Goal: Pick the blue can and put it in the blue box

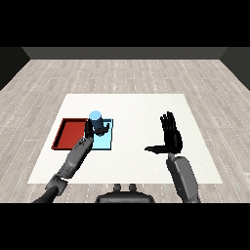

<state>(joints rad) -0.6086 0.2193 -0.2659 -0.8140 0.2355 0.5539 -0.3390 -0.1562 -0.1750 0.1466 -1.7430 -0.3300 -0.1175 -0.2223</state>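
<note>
The floor (195, 78) is made of pale grey wood planks, and on it sits a flat white table (146, 107) shaped like a big square. Two flat trays lie side by side on the table, touching. The red tray (68, 134) is on the left and the blue tray (105, 142) is just right of it. The left hand (92, 129) is black, and its fingers curl round the can (95, 118). The can is round and light blue and stands upright over the blue tray. The right hand (172, 136) is held up over the bare table with fingers straight and thumb out, holding nothing.
</note>
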